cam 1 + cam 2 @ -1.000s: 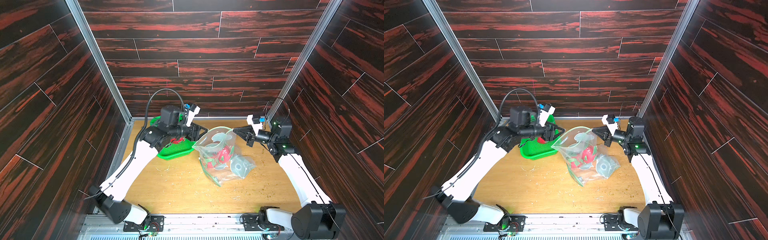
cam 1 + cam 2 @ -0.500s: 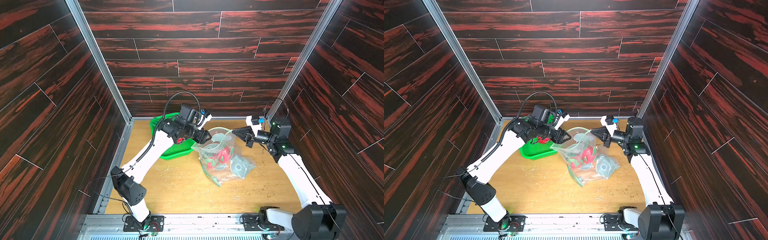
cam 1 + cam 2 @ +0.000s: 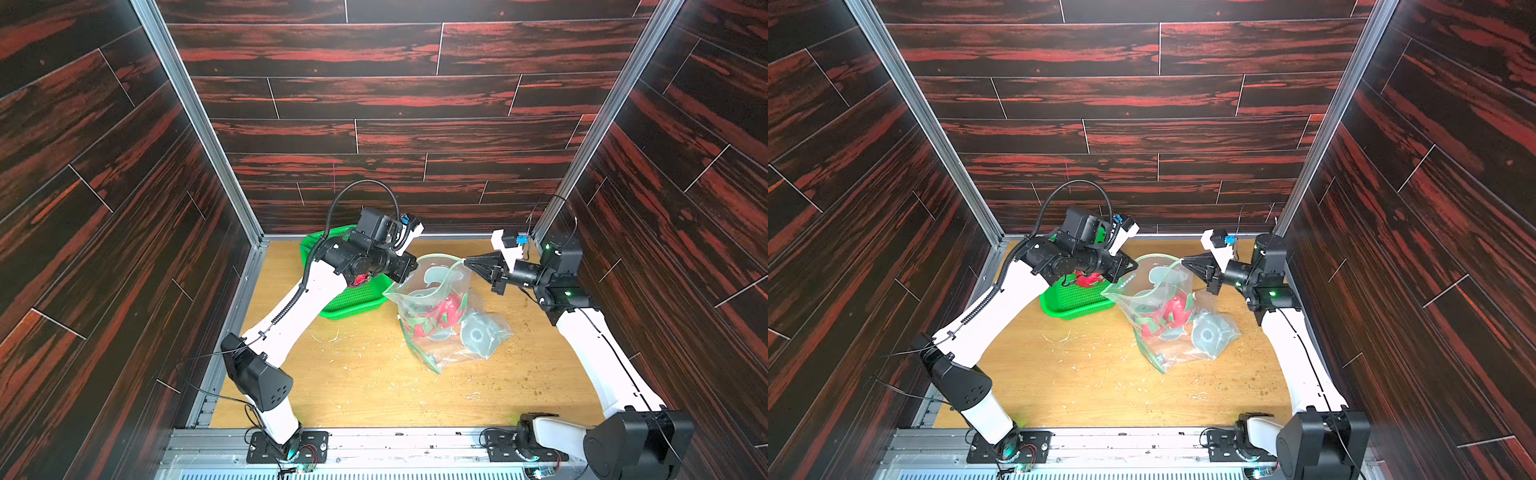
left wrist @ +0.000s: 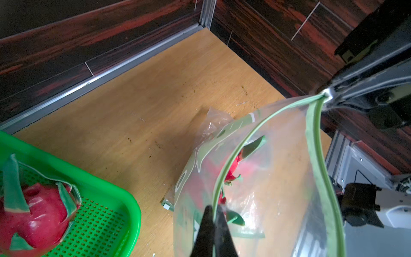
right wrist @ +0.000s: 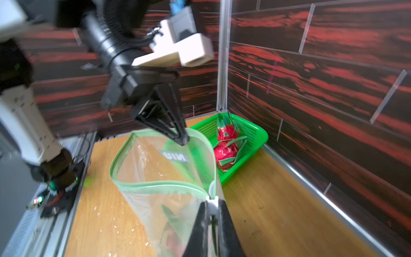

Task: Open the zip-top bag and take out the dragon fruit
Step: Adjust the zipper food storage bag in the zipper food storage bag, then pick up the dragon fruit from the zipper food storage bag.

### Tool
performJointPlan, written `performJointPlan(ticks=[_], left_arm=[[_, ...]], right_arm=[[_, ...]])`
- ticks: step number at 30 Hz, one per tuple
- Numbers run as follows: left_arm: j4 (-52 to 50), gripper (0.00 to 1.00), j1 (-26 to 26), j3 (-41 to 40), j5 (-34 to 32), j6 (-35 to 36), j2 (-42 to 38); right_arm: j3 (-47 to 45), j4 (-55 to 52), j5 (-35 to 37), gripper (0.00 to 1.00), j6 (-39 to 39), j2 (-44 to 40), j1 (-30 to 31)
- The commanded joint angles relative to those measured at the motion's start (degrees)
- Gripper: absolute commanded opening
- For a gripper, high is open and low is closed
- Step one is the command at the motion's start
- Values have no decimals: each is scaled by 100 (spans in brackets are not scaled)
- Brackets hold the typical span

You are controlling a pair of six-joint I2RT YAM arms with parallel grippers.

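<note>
Clear film of the zip-top bag (image 3: 434,286) is pinched at opposite rims by the left gripper (image 4: 214,214) and right gripper (image 5: 211,203) — dragon fruit (image 3: 444,311) lies inside. With both occupied, releasing either could collapse the mouth.

Left gripper (image 4: 213,214) pinched tight on the rim of the zip-top bag (image 3: 432,291), angled downward; right gripper (image 5: 211,201) pinched on the opposite rim.

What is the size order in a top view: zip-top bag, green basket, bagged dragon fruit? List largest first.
1. zip-top bag.
2. green basket, though the left arm hides part, so these two are unsure.
3. dragon fruit.
</note>
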Motion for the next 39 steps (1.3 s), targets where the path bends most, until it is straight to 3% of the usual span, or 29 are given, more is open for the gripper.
performJointPlan(ticks=[1,7,16,20,27,39], left_arm=[[627,0,-26,-191,-204,-466,-480],[1358,0,-211,-339,-476,-1274,-517],[1831,0,-384,-246,-1125,-2060,-307],[1837,0,-424,-22,-1292,-2410,-134],[1874,0,-667,310,-1727,-2906,147],[2351,0,-908,185,-2071,-3874,348]], right_arm=[[699,-89,425,17,916,46,32],[1814,-1262,663,31,1651,425,36],[2811,-2615,741,36,2720,494,26],[3190,-3274,1202,38,3372,558,38],[3331,-3843,883,38,3964,510,164],[2599,-3974,1143,32,3815,621,1408]])
